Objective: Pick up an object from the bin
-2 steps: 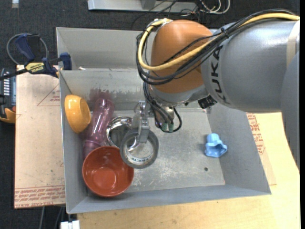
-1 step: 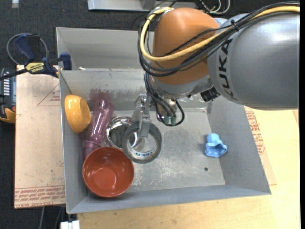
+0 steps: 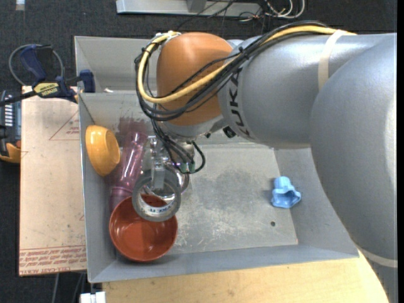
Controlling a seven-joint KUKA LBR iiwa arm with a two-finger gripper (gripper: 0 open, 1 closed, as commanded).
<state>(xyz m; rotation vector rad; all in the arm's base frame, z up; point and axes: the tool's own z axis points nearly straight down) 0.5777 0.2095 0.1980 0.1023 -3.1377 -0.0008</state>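
Bin (image 3: 246, 223): grey metal, floor scuffed and mostly bare; dark floor around it. Arm in from view-right, orange wrist cover above the work area.

Claw (image 3: 161, 185): pointing down, tip at the hole of a grey, tape-like ring (image 3: 146, 211). Opening: cannot tell, as the wrist and cables mask it from this angle. No grip on the ring can be confirmed.

Positions relative to the claw:
- Grey ring: directly under the tip, slightly toward the near edge of the bin.
- Red bowl (image 3: 136, 242): just beyond the ring on the near side. The ring overlaps its rim and appears to rest on it.
- Pink translucent cup (image 3: 129, 160): just beside the claw, view-left, lying on its side.
- Yellow rounded dish (image 3: 101, 150): further view-left, past the cup, against the bin wall.
- Small blue piece (image 3: 285, 193): well apart, view-right, alone on bare floor.

Likely target (judgement): the ring.

Risks:
1. The ring sits on a bowl rim, not flat on the floor, so a push down may tip the bowl or slide the ring into it.
2. A grasp on the ring wall may catch the bowl rim too, lifting both or neither.
3. The cup crowds the view-left side, so contact could roll it and nudge the ring.
4. The ring's smooth band may slip out on lift.
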